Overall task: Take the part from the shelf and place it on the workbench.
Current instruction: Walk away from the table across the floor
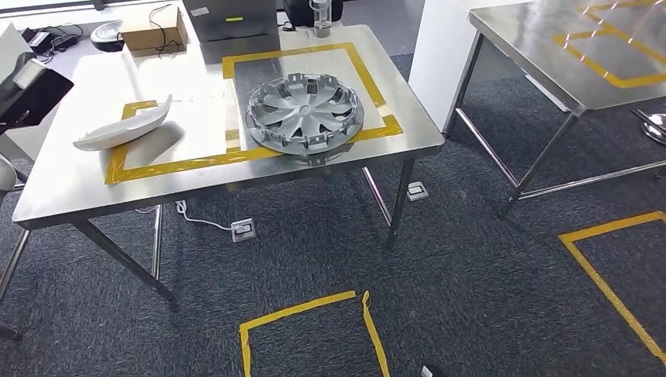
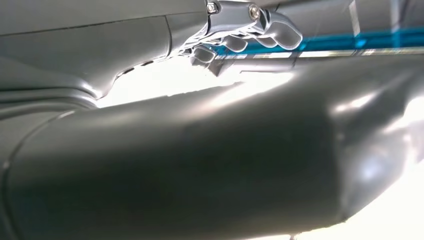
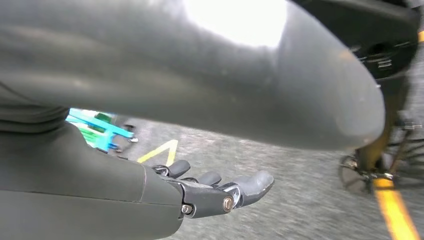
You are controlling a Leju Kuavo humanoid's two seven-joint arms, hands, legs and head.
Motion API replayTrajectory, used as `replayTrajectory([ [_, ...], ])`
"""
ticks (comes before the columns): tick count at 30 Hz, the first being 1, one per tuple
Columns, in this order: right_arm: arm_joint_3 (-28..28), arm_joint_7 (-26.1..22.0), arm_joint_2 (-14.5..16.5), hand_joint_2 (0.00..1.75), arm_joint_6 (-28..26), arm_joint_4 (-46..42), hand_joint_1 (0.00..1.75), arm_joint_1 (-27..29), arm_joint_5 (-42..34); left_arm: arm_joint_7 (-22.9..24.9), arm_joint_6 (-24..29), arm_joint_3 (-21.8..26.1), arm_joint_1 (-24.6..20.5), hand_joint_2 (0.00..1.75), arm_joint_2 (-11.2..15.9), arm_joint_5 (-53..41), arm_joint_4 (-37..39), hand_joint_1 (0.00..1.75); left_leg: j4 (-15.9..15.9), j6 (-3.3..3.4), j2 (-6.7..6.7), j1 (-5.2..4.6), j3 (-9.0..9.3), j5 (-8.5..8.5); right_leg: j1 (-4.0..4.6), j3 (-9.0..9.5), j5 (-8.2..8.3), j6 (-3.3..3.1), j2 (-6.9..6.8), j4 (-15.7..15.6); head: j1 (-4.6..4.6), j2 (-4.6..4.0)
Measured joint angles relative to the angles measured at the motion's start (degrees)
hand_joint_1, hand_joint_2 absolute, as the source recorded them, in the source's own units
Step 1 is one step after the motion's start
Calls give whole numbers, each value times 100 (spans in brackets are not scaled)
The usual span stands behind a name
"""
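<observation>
Hubcap [image 1: 305, 114] on the bench [image 1: 71, 184] looks light, stiff; grasp its rim; both hands' fingers spread, empty

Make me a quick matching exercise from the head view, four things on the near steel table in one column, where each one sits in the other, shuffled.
Things:
1. hubcap
2. white mirror cover
3. cardboard box
4. clear cup

Places:
A. far edge, beyond the big taped rectangle
B. far left corner
C. over the smaller taped outline, left side
D. inside the big taped rectangle

Pairs: 1-D, 2-C, 3-B, 4-A
</observation>
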Motion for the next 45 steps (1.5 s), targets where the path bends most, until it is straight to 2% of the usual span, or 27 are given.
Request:
replayTrajectory([
  [2,-26,44,6,0,-16,0,0,6,6,-73,50,124,276,0,31,37,6,0,-4,40,1,-20,-171,153,24,-161,-586,-3,0,719,6,0],
  [3,-32,55,7,0,-17,0,0,6,10,-106,69,189,435,0,50,87,13,0,-1,46,2,-32,-271,227,37,-197,-709,-10,1,1054,6,0],
  [5,-45,56,5,0,-24,0,0,6,17,-166,84,323,787,0,82,240,33,0,9,45,3,-52,-467,372,71,-42,-548,-48,1,1276,6,0],
  [7,-64,57,2,0,-31,-1,0,2,17,-244,133,473,1192,0,105,424,45,0,32,18,4,-60,-627,495,115,479,-346,-109,2,765,8,0],
  [9,-74,72,-2,0,-31,-3,0,-8,17,-355,256,658,1635,0,119,674,44,0,53,-34,22,-72,-700,586,155,1056,-498,-175,9,-26,7,0],
  [11,-81,83,-4,0,-34,-4,0,-14,17,-430,375,863,2060,0,102,938,51,0,29,-97,50,-72,-698,676,178,1264,-625,-236,22,-381,10,0],
  [13,-101,76,-5,0,-41,-3,0,-6,17,-371,435,1048,2459,0,64,1116,74,0,22,-165,43,-63,-724,681,155,1202,-517,-303,20,-408,12,0],
  [14,-114,72,-8,0,-44,-3,0,-1,22,-306,455,1133,2661,0,49,1179,87,0,115,-202,27,-56,-772,543,138,1154,-450,-338,14,-425,4,0],
  [17,-154,68,-17,0,-38,-3,0,20,46,-84,492,1381,3326,0,-14,1235,108,0,973,-304,-5,-3,-1002,-241,116,965,-265,-382,17,-437,-16,0],
  [18,-161,68,-17,0,-34,-3,0,33,52,-22,496,1461,3551,0,-44,1216,105,0,1307,-328,-5,21,-1049,-385,115,891,-208,-375,22,-432,-17,0],
  [20,-169,73,-19,0,-34,-3,0,52,63,75,497,1598,3905,0,-107,1191,102,0,1569,-362,-4,67,-956,-314,113,727,-98,-345,21,-408,-18,0],
  [22,-170,76,-25,0,-34,-3,0,49,85,196,495,1720,4104,0,-158,1237,110,0,1066,-379,-1,108,-484,-111,110,572,-7,-295,0,-364,-16,0],
  [24,-170,76,-39,0,-32,-5,0,40,137,362,458,1905,4317,0,-220,1431,133,0,335,-346,-10,92,46,-181,107,500,61,-225,-15,-334,-5,0],
  [26,-170,60,-56,0,-20,-7,0,38,197,498,388,2237,4673,0,-302,1858,187,0,31,-252,-21,35,229,-277,84,504,132,-144,3,-346,8,0],
  [28,-170,31,-68,0,20,-6,0,62,253,750,320,2691,5120,0,-421,2385,284,0,1,-135,9,13,191,-206,49,490,155,-64,32,-346,9,0],
  [30,-170,21,-76,0,67,-4,0,103,316,1247,239,3134,5606,0,-574,2746,382,0,-21,-33,55,13,104,-108,35,400,-185,-7,33,-106,13,0],
  [32,-169,42,-85,0,83,-3,0,127,366,1735,191,3500,6083,0,-729,2956,458,0,-15,30,84,1,-31,3,37,254,-813,17,21,518,17,0],
  [33,-168,54,-92,0,81,-2,0,129,386,1908,215,3661,6276,0,-815,3072,490,0,-6,49,85,-10,-118,68,43,209,-1030,19,21,859,17,0],
  [34,-168,60,-100,0,77,-2,0,126,408,2044,269,3821,6421,0,-907,3206,515,0,6,61,77,-22,-213,135,55,221,-1104,13,22,1097,17,0],
  [35,-166,59,-110,0,74,-2,0,118,431,2163,341,3985,6525,0,-1005,3317,531,0,22,64,62,-31,-316,201,73,316,-1044,-3,23,1166,19,0],
  [37,-163,59,-128,0,69,-2,0,87,461,2422,449,4352,6666,0,-1216,3330,546,0,64,51,28,-40,-498,322,125,812,-749,-61,24,698,23,0],
  [39,-161,67,-147,0,71,-3,0,41,472,2572,453,4680,6742,0,-1391,3114,558,0,88,10,4,-52,-607,439,177,1391,-724,-131,26,-111,26,0],
  [40,-160,70,-156,0,71,-4,0,24,475,2558,440,4797,6756,0,-1446,3031,564,0,84,-16,-4,-54,-621,494,191,1541,-778,-159,28,-377,35,0],
  [41,-159,73,-168,0,71,-4,0,9,477,2491,426,4889,6760,0,-1488,2987,568,0,66,-47,-11,-52,-623,553,206,1586,-817,-189,29,-507,43,0],
  [43,-157,72,-184,0,77,-4,0,-12,486,2261,383,5032,6766,0,-1538,2982,569,0,28,-113,-31,-38,-627,640,206,1516,-709,-260,10,-546,63,0],
  [44,-157,70,-188,0,83,-4,0,-28,496,2132,346,5088,6772,0,-1553,2988,571,0,64,-144,-40,-31,-655,570,199,1466,-633,-301,-2,-555,60,0],
  [45,-157,69,-192,0,91,-4,0,-41,513,2003,296,5133,6779,0,-1559,2991,573,0,195,-175,-46,-24,-702,374,185,1399,-548,-337,-14,-571,56,0],
])
